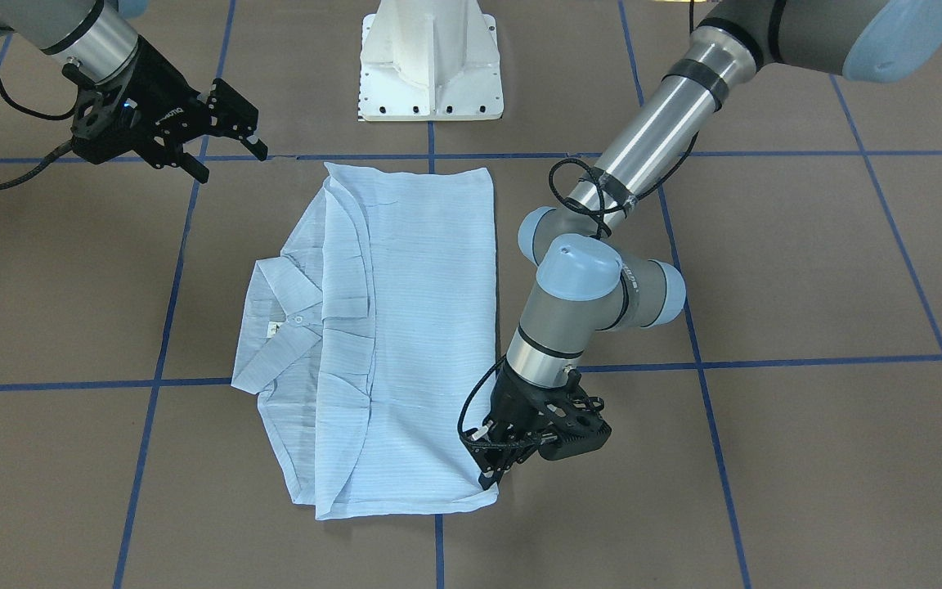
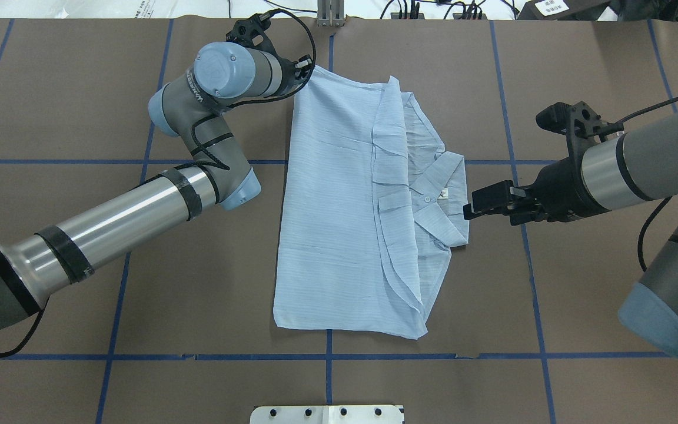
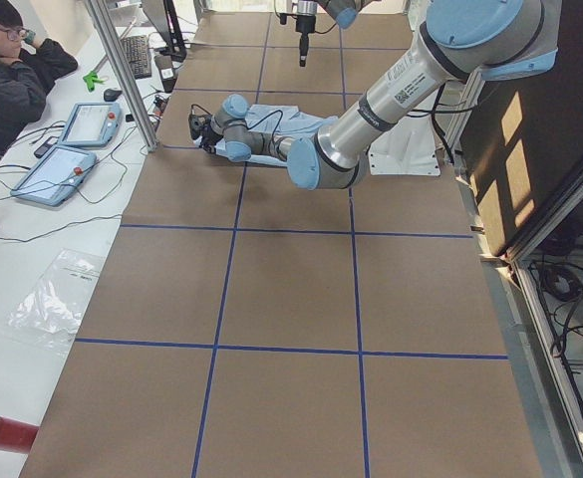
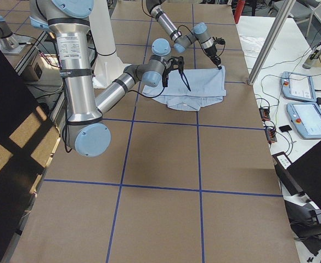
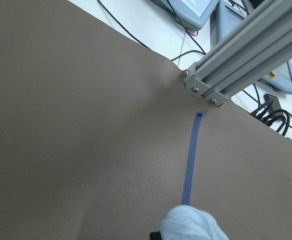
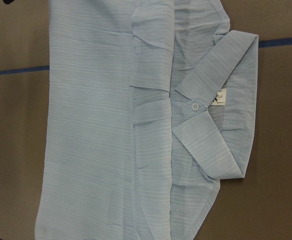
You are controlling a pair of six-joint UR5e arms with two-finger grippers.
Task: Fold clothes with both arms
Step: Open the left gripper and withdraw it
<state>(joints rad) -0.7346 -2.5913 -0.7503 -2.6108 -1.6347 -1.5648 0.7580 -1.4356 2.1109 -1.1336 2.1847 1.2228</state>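
- Currently the light blue, finely striped long-sleeved shirt of thin cloth [image 2: 339, 206] lies folded into a rough rectangle at the middle of the brown paper-covered table with blue tape lines [image 2: 598, 282], in front of the white pedestal base [image 1: 430, 61].
- Its pointed collar [image 2: 442, 188] sticks out on the robot's right side. A folded-over layer of cloth covers the part of the body beside it.
- The right wrist view shows a small pale button [image 6: 194, 105] fastened at the neck and a white size label [image 6: 220, 96] just beside it.
- The left arm's black two-finger gripper [image 1: 489, 474] points down at the shirt's far corner on the robot's left, its jaws clamped on the cloth there.
- A bunched bit of blue fabric [image 5: 193, 225] shows at part of the bottom edge of the left wrist view.
- The right arm's black two-finger gripper [image 1: 232, 164] has its jaws apart and holds nothing.
- From overhead its tips sit just beside the collar's edge. The front-facing view shows it apart from the shirt, seemingly raised off the table.
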